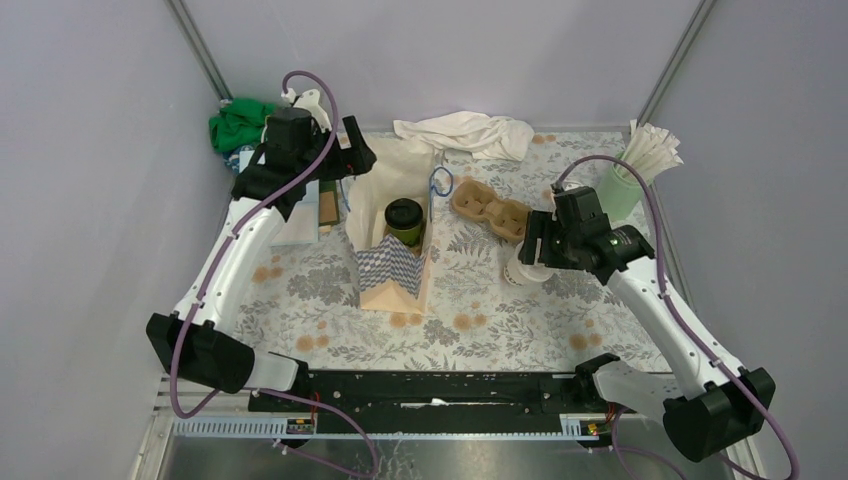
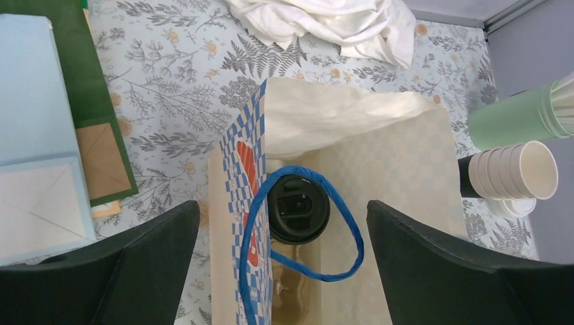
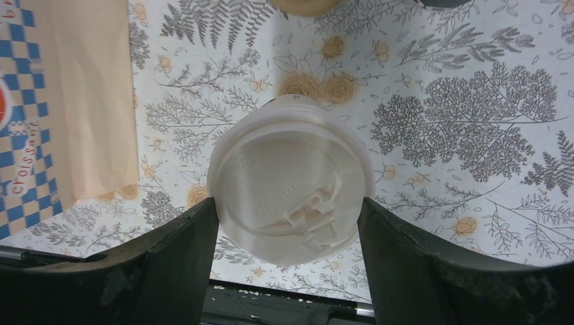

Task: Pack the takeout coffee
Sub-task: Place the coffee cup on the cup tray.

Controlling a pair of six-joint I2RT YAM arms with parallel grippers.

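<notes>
A checkered paper bag (image 1: 392, 272) with blue handles stands open mid-table. Inside it stands a green coffee cup with a black lid (image 1: 404, 219), also seen from above in the left wrist view (image 2: 298, 208). My left gripper (image 1: 352, 152) hangs open and empty above the bag's far side, its jaws wide on either side of the bag mouth (image 2: 283, 206). My right gripper (image 1: 530, 252) is shut on a coffee cup with a white lid (image 3: 291, 179), right of the bag (image 1: 522, 270). A stack of empty paper cups (image 2: 516, 172) stands upright.
A cardboard cup carrier (image 1: 490, 208) lies behind the right gripper. A mint-green tumbler of straws (image 1: 628, 180) stands at the back right. A white cloth (image 1: 470, 133) lies at the back, a green cloth (image 1: 238, 122) and a light blue box (image 2: 30, 135) at the left.
</notes>
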